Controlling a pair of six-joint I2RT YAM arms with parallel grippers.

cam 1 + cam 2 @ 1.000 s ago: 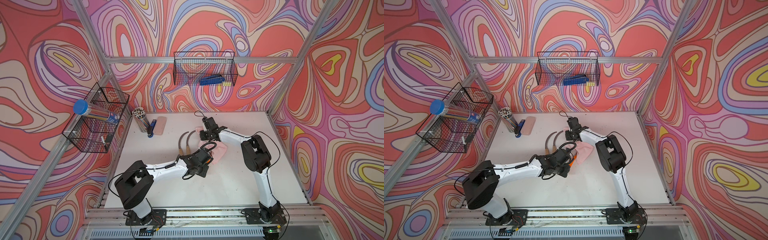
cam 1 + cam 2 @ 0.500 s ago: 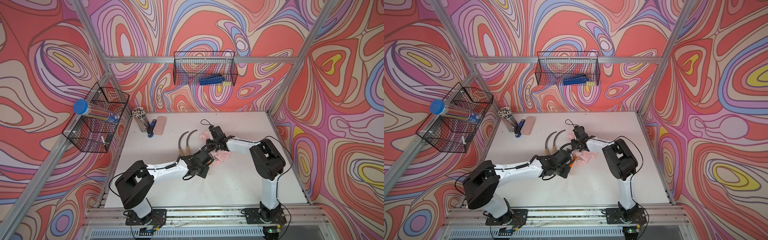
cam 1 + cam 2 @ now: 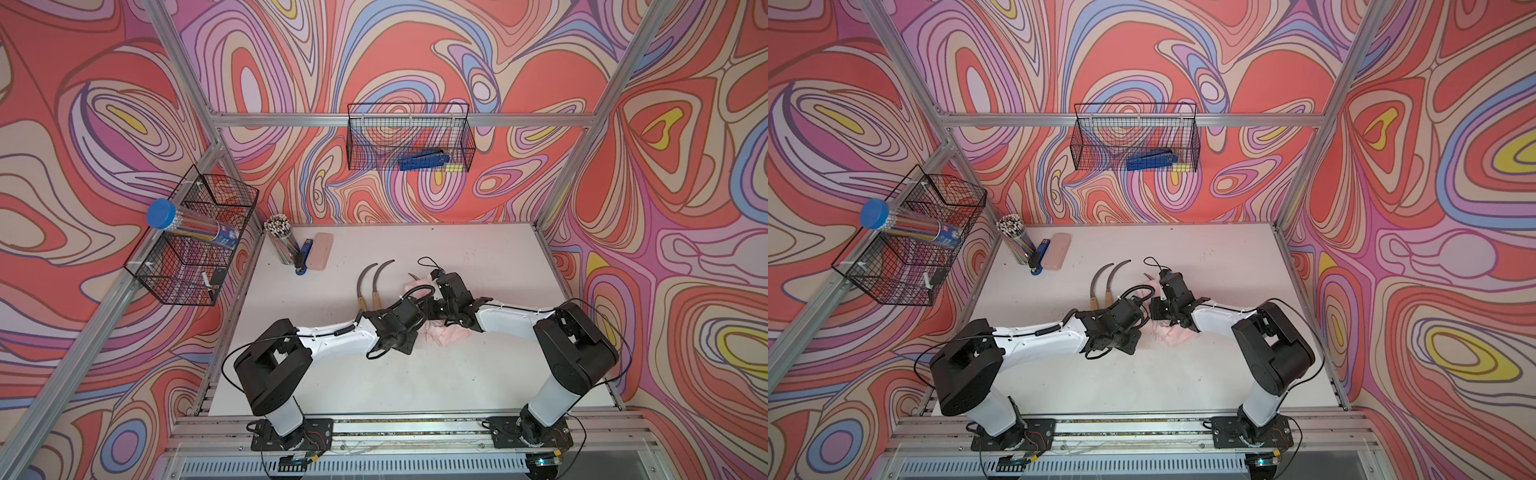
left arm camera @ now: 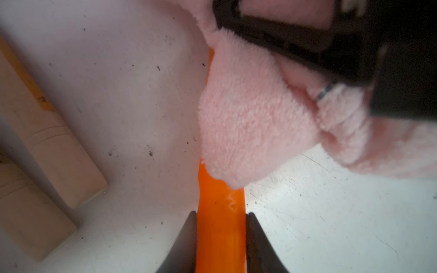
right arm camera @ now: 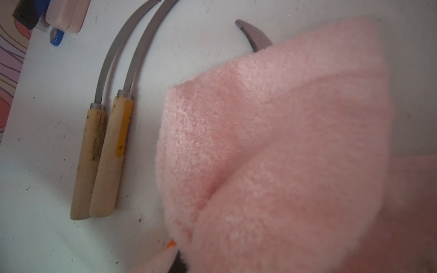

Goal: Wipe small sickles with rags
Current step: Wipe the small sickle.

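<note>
L grip clamps orange sickle at handle | est. stiff, blade sharp, hold handle only | R grip pinches rag | est. soft, light

Swirl-patterned walls, aluminium frame, speckled white tabletop, wire baskets.

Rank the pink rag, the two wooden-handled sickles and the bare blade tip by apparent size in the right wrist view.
1. The pink rag, though it is nearest the camera.
2. The yellow-marked sickle and the dirt-stained sickle: alike, unranked.
3. The blade tip, its rest hidden under the rag.
</note>
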